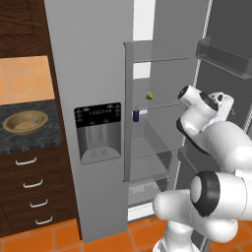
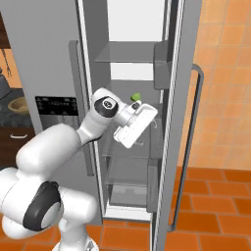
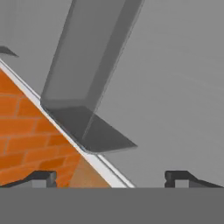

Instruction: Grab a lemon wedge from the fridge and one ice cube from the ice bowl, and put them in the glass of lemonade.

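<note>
Kitchen with the fridge [image 1: 98, 74] open; lemon wedge [image 1: 149, 95] on a shelf inside, the gripper [image 2: 147, 113] away from it by the open door, jaws wide apart and empty.

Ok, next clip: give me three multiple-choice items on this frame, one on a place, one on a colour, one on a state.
1. Where is the lemon wedge?
A. on a fridge shelf
B. in the bowl
C. on the floor

2. What colour is the floor?
A. grey
B. orange
C. white

3. How is the hand?
A. open, empty
B. shut on the wedge
C. shut on a can

Key: 1 A, the wedge sits on a clear shelf inside the open fridge. 2 B, orange tiles in both base views. 3 A, the fingertips stand wide apart with nothing between them in the hand view.
</note>
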